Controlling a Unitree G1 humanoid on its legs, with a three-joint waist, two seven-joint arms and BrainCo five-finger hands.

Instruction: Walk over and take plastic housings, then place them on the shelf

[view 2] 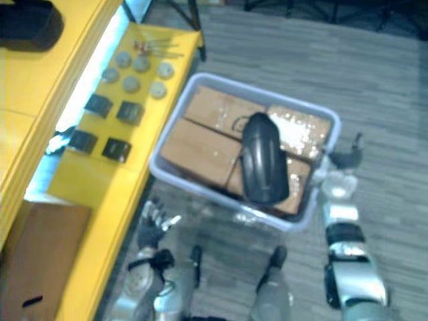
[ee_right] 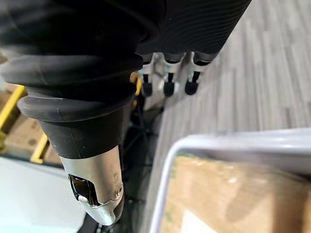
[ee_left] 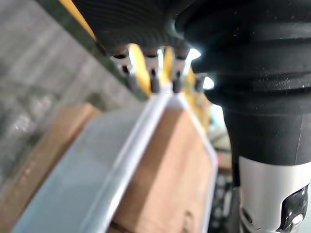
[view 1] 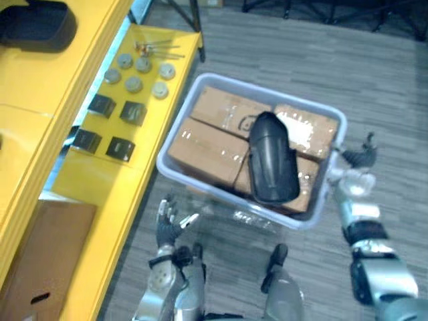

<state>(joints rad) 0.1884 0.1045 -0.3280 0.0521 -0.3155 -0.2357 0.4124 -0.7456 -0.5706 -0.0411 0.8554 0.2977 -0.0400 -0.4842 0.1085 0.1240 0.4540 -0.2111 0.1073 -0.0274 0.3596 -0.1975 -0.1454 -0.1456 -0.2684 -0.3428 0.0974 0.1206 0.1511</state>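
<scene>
The black plastic housing [view 1: 273, 160] lies on top of the cardboard boxes [view 1: 207, 150] inside the pale plastic bin [view 1: 294, 103], towards the bin's right half, its long axis running from the bin's far wall to its near wall. It reads as a thin moulded shell: probably light and stiff, with a smooth, domed back that fingers could slide off. The safer hold is likely across its narrower width or under a long edge, with the thumb opposed, not on the crown. It is loose, so it may skate on the taped box tops if nudged. The left robot hand [view 1: 167, 224] hovers just outside the bin's near-left wall, fingers spread and relaxed, holding nothing; its wrist view puts the fingertips [ee_left: 154, 85] close to the rim, and contact cannot be told. The right robot hand [view 1: 356, 175] sits just outside the bin's right wall, fingers loosely extended and empty. The yellow shelf [view 1: 93, 177] stands left of the bin.
</scene>
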